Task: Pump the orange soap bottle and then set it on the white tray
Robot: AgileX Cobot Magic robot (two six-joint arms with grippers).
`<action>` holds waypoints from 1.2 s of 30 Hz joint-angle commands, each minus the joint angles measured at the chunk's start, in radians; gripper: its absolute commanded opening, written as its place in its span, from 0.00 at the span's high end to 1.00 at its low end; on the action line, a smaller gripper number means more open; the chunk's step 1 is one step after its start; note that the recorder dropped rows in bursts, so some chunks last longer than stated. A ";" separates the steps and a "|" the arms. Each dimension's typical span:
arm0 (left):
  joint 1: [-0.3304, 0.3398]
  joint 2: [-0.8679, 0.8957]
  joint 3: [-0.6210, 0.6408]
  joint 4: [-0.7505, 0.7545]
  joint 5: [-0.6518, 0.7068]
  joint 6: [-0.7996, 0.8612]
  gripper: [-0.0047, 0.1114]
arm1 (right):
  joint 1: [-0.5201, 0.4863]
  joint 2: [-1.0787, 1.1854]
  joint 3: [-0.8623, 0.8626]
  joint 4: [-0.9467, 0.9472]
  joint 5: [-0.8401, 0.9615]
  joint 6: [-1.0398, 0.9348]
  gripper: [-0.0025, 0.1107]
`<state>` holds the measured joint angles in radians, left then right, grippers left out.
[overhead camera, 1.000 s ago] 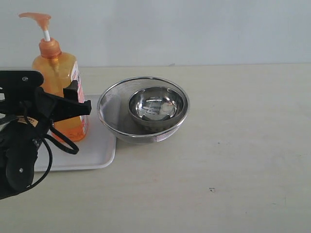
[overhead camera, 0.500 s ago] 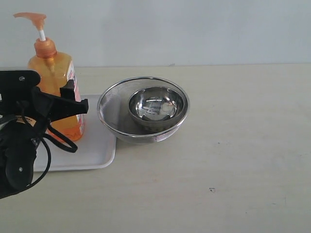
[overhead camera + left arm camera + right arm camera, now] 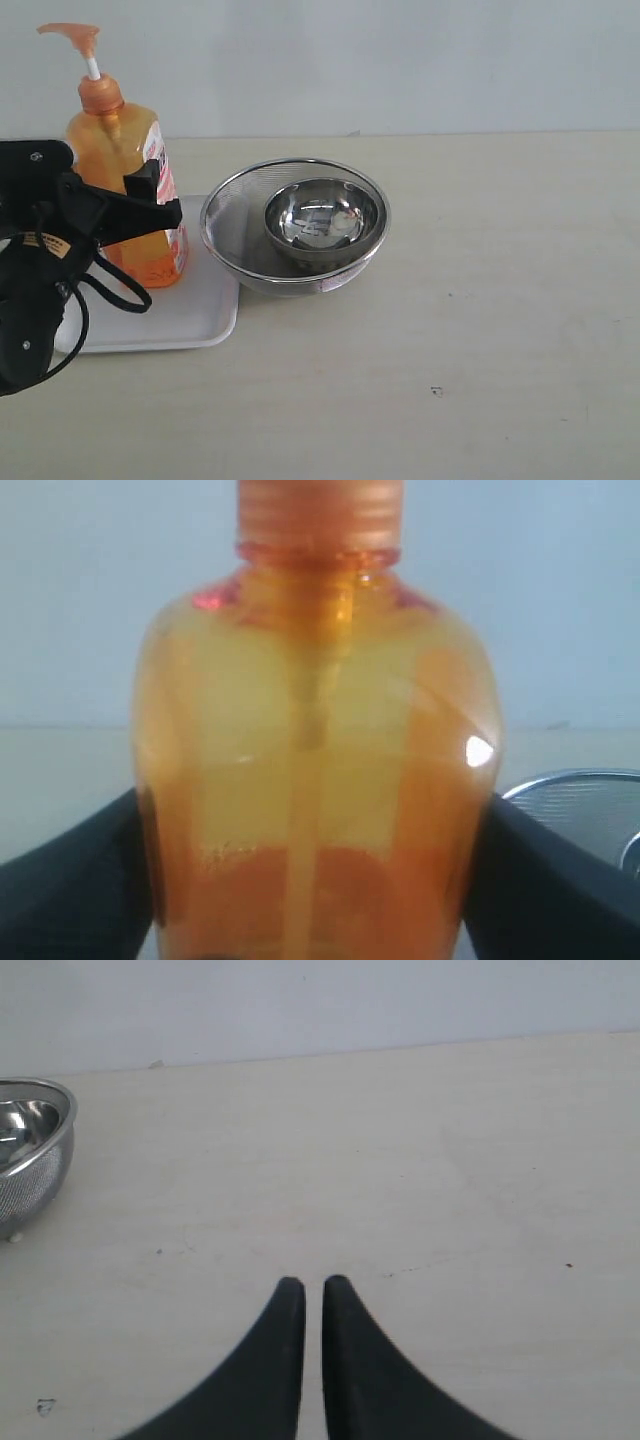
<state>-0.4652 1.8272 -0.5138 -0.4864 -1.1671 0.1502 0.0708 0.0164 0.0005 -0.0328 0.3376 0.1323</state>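
Note:
The orange soap bottle (image 3: 115,150) stands upright over the white tray (image 3: 190,310), its base down at the tray's surface near the middle. Its pump head points left and its white-and-red label faces right. My left gripper (image 3: 155,200) is shut on the bottle's body at mid height. In the left wrist view the bottle (image 3: 320,780) fills the frame, with a black finger (image 3: 70,880) pressed against each side. My right gripper (image 3: 313,1285) is shut on nothing above bare table, and the exterior view does not show it.
A round steel mesh strainer (image 3: 230,215) with a shiny steel bowl (image 3: 320,220) inside sits just right of the tray, close to the bottle. The strainer's rim (image 3: 30,1150) also shows in the right wrist view. A pale wall runs behind the table.
The bottle and my left gripper swayed slightly left, then came back right. The grip has stayed the same. The right gripper has not moved.

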 commanded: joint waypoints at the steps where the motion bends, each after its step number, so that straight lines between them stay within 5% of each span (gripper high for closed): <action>1: 0.001 -0.005 -0.010 0.053 -0.054 0.009 0.92 | -0.002 -0.006 -0.001 0.001 -0.006 -0.003 0.94; 11: 0.001 -0.005 -0.010 -0.022 -0.054 0.026 0.87 | -0.002 -0.006 -0.001 0.001 -0.006 -0.003 0.94; 19: 0.001 -0.005 -0.010 -0.015 -0.054 0.026 0.39 | -0.002 -0.006 -0.001 0.001 -0.006 -0.003 0.94; 22: 0.001 -0.005 -0.010 -0.013 -0.054 0.063 0.33 | -0.002 -0.006 -0.001 0.001 -0.006 -0.003 0.94; 36: 0.001 -0.005 -0.010 -0.002 -0.054 0.049 0.32 | -0.002 -0.006 -0.001 0.001 -0.006 -0.003 0.94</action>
<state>-0.4652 1.8272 -0.5198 -0.4907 -1.2028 0.2118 0.0708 0.0164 0.0005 -0.0328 0.3376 0.1323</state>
